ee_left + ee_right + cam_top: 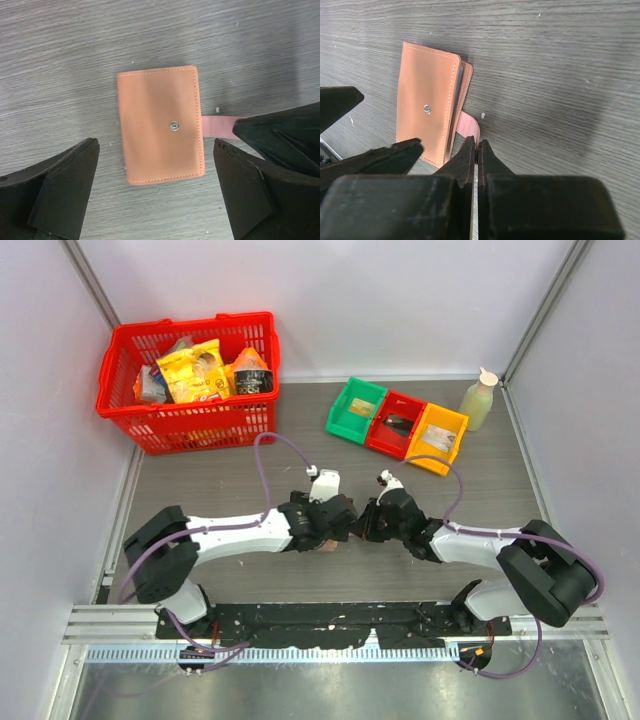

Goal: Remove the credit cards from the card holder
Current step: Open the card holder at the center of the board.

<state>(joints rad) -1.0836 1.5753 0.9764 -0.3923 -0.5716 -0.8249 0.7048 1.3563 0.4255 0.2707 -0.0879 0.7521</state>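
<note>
The card holder is a pinkish-tan wallet lying closed and flat on the grey table, with its metal snap stud facing up. It also shows in the right wrist view. Its pink snap tab sticks out to one side. My right gripper is shut on the end of that tab. My left gripper is open, with one finger on each side of the holder, not touching it. In the top view both grippers meet at the table's middle. The credit cards are hidden.
A red basket of snack packets stands at the back left. Green, red and yellow bins sit at the back right, beside a pale bottle. Grey walls enclose the table.
</note>
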